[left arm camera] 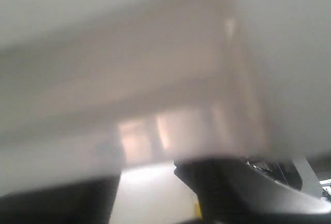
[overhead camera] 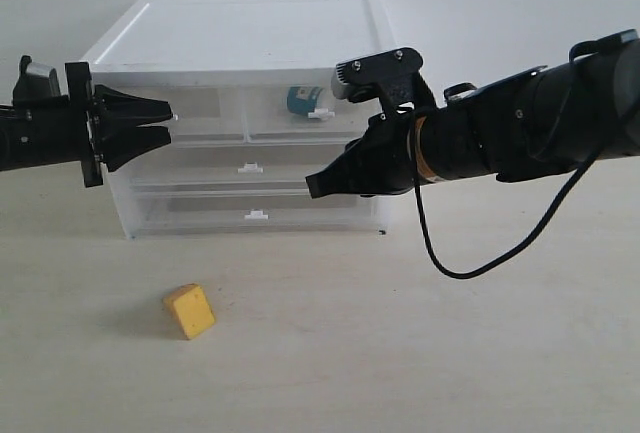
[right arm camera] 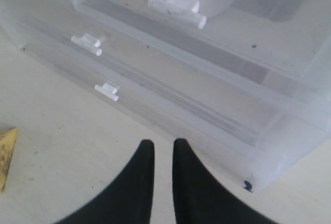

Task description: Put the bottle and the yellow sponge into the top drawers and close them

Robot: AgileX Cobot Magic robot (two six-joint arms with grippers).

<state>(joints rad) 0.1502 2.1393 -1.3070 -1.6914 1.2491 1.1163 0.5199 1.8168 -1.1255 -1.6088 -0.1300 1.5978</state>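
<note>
The bottle (overhead camera: 299, 100) lies inside the right one of the top drawers (overhead camera: 310, 113), behind its tab handle (right arm camera: 178, 8). That drawer looks pushed in. The yellow sponge (overhead camera: 190, 310) sits on the table in front of the cabinet, to the left. My left gripper (overhead camera: 168, 124) is open, its tips at the front of the left top drawer (overhead camera: 205, 113), about where its handle is; contact is unclear. The left wrist view is blurred, with the left gripper (left arm camera: 150, 193) close to the cabinet. My right gripper (right arm camera: 163, 144) hangs low before the cabinet's right half, fingers nearly together, holding nothing.
The translucent white cabinet (overhead camera: 260, 43) stands at the back of the pale table (overhead camera: 400, 353). Two full-width drawers with small handles (overhead camera: 250, 167) (overhead camera: 257, 215) lie below the top ones. A black cable (overhead camera: 450, 263) droops from the right arm.
</note>
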